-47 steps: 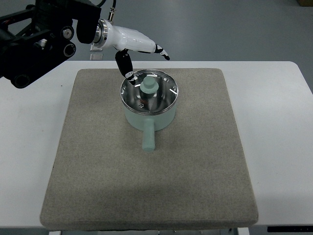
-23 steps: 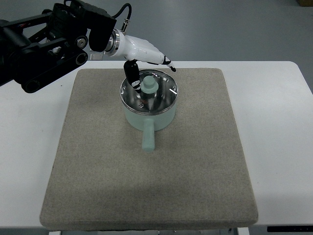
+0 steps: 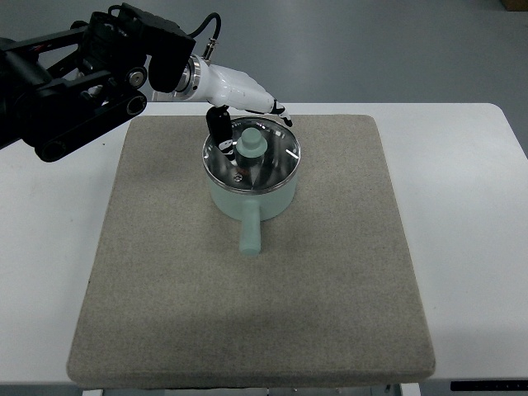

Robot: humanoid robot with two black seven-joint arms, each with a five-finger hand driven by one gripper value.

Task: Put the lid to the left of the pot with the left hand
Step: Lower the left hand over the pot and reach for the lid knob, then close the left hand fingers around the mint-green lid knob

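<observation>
A pale green pot (image 3: 251,198) with a long handle (image 3: 250,232) pointing toward me stands on the grey mat (image 3: 247,313). A shiny metal lid (image 3: 264,165) with a pale green knob (image 3: 251,143) covers it. My left hand (image 3: 247,115) comes in from the upper left and hovers over the far rim of the lid. Its white fingers (image 3: 268,103) are spread behind the knob and the black thumb (image 3: 220,128) hangs down to the knob's left. It holds nothing.
The mat lies on a white table (image 3: 470,214). The black left arm (image 3: 74,82) fills the upper left corner. The mat shows bare cloth left of the pot (image 3: 157,206).
My left hand has moved right and down toward the knob, from behind the pot's far left rim to straddling the knob. The pot and lid have not moved.
</observation>
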